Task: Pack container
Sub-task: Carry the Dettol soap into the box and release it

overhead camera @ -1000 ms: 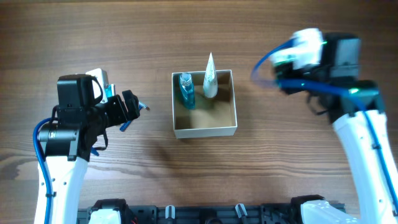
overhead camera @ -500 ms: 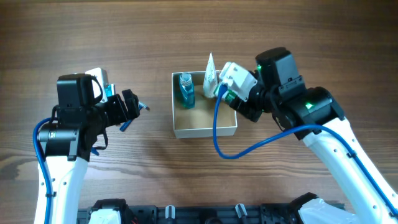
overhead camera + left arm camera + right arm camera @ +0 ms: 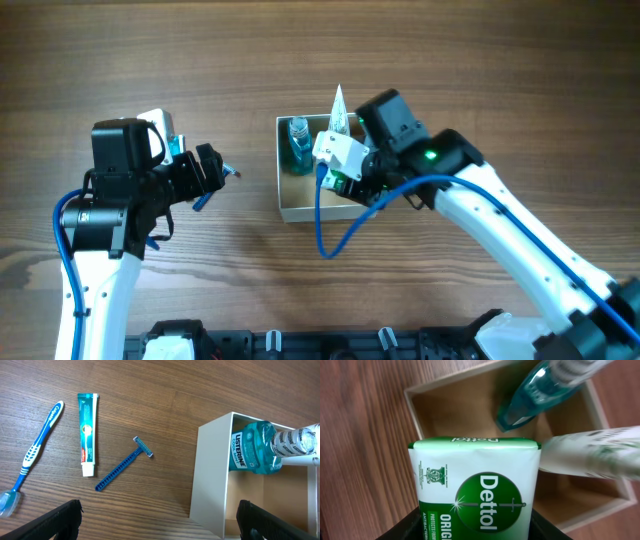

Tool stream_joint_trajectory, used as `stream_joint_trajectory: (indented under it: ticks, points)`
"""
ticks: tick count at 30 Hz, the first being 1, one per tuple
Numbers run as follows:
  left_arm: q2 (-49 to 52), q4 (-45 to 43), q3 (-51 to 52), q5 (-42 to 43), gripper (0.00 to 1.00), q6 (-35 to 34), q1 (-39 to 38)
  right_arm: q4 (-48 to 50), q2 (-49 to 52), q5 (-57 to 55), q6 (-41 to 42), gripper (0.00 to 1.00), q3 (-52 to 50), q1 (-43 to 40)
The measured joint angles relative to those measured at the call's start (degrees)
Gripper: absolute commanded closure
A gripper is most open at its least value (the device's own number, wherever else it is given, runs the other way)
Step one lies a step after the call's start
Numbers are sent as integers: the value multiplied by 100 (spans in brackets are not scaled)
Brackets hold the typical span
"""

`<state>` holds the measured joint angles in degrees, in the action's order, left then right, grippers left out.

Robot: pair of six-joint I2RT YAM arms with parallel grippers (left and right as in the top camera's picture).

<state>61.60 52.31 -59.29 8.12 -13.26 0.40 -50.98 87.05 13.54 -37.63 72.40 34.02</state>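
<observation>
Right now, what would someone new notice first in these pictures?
The green Dettol soap bar, clamped in the right gripper, hangs over the open container at the table's middle. At its far side are a blue Listerine bottle and a white tube. Left of the container a toothbrush, toothpaste and razor lie on the wood.

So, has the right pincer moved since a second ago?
Yes. In the overhead view the right pincer has swung left, from well to the right of the container to over it, carrying the Dettol soap bar.
</observation>
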Motion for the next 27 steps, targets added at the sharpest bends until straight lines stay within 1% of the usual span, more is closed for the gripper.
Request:
stream_joint_trajectory:
  ticks: [3,4,7,9,10,11,12,13,14,15,17,19,20,27]
  points:
    - [0,0,0,0,0,0,0,70,295,-4,0,95,-4,2]
    - [0,0,0,0,0,0,0,87,358,-2,-2,93,-4,2]
    - [0,0,0,0,0,0,0,136,514,-11,0,80,-4,2]
    - [0,0,0,0,0,0,0,149,566,-33,0,77,-4,2]
    - [0,0,0,0,0,0,0,151,577,-39,0,74,-4,2]
    - [0,0,0,0,0,0,0,151,577,-50,0,68,-4,2]
    - [0,0,0,0,0,0,0,153,577,-50,0,60,-4,2]
    - [0,0,0,0,0,0,0,157,577,-50,0,50,-4,2]
    - [0,0,0,0,0,0,0,157,577,-50,0,36,-4,2]
    - [0,0,0,0,0,0,0,157,577,-50,2,34,-4,2]
    - [0,0,0,0,0,0,0,184,577,-50,17,30,-4,2]
    - [0,0,0,0,0,0,0,208,577,-50,22,25,-4,2]
    - [0,0,0,0,0,0,0,219,577,-52,20,25,-4,2]
    - [0,0,0,0,0,2,0,341,577,-76,173,31,-4,2]
